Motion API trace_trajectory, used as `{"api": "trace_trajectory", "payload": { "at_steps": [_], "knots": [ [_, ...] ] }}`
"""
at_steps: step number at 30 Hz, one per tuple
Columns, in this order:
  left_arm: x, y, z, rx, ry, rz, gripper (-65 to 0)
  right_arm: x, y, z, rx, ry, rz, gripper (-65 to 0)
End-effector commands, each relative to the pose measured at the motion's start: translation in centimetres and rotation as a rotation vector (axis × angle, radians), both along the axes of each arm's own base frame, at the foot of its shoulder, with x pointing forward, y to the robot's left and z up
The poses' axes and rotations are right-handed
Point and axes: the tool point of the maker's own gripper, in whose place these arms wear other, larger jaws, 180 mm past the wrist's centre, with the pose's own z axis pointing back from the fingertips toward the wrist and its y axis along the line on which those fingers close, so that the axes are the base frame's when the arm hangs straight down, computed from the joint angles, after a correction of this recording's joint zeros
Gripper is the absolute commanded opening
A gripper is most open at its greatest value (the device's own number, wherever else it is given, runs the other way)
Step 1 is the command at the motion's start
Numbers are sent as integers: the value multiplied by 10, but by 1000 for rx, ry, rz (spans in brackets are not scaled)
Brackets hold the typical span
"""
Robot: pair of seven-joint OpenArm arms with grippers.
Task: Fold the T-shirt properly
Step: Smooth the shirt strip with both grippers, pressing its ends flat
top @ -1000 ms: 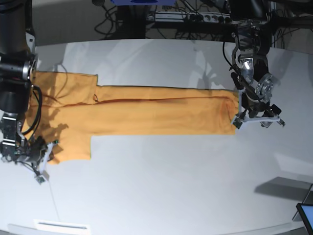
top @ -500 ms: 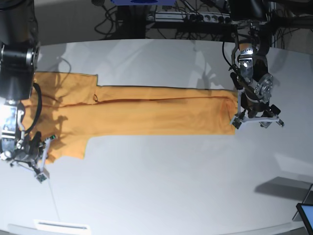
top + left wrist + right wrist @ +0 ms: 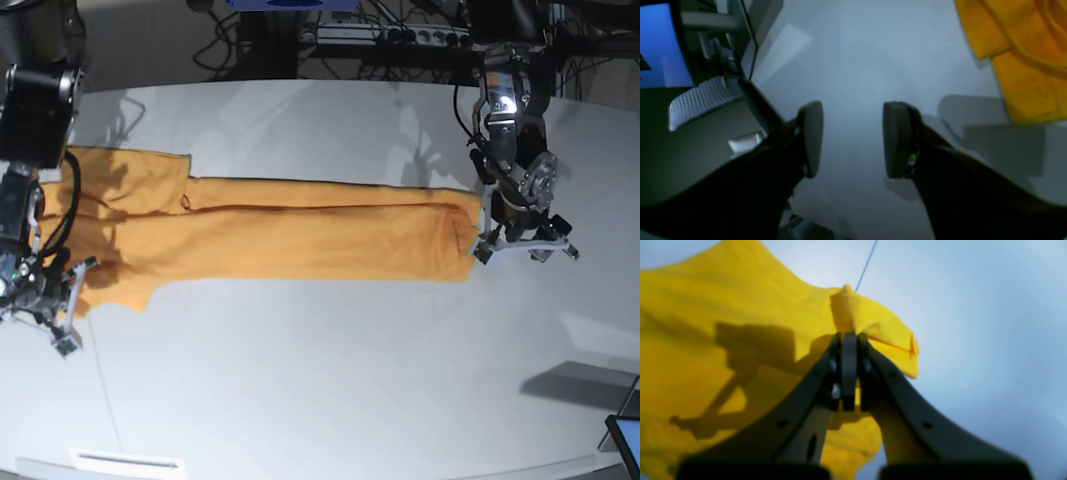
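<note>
Two grippers on my screen: my right gripper [image 3: 849,340] has its fingers pinched tight on a bunched corner of the T-shirt [image 3: 300,230], cloth lifted off the table [image 3: 350,380]. My left gripper [image 3: 852,140] hangs with fingers wide apart, gripping nothing, bare tabletop between them, just beside the shirt's far end. A monitor [image 3: 660,46] glows blue nearby.

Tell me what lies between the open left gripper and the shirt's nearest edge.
Only bare white table. In the left wrist view, the left gripper hangs open, the T-shirt off to its side, untouched.
</note>
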Motion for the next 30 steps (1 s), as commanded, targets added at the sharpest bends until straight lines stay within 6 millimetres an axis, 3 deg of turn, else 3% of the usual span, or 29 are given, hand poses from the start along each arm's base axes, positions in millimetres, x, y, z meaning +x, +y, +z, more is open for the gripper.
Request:
{"api": "trace_trajectory", "payload": {
  "at_steps": [1,15,25,30],
  "knots": [
    [7,6,10,22,-32,8,-361,11,1,20,-5,-61,4,-650],
    [16,-12,-5,5,6,-39,-361,-19,18,31,-77,-50,12,-650],
    [17,-10,-20,-12,43,-24,-361,-50,23,11,-94,13,20,-650],
    [19,-18,-23,-77,35,-35,-361,-60,25,8,-102,20,28,-649]
  ]
}}
